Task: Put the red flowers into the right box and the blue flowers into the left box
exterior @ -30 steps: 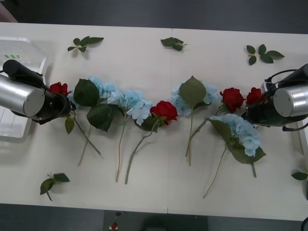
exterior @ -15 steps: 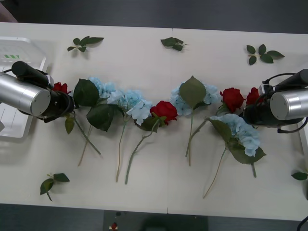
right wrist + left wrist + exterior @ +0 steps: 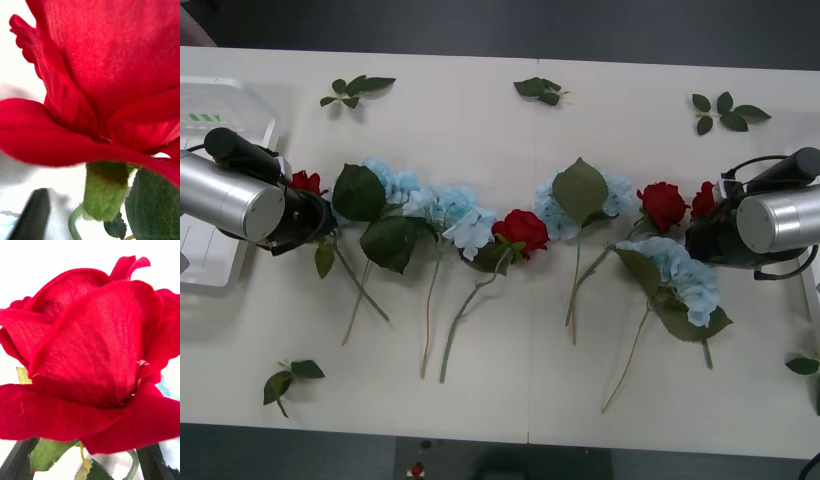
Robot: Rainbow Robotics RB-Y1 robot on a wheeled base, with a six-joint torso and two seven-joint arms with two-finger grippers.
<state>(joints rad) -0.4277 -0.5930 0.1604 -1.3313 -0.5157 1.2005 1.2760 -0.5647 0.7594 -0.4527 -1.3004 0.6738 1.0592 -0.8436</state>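
Both grippers at roses, poised for pickup: left gripper (image 3: pixel 86 465) fingers spread around rose (image 3: pixel 90 363); right gripper's (image 3: pixel 702 236) grip unclear.

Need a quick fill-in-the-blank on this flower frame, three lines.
The left claw sits at the leftmost flower, coloured ___.
The right claw sits at the ___most red flower.
___ blue flowers lie on the table.
Missing: red; right; four.
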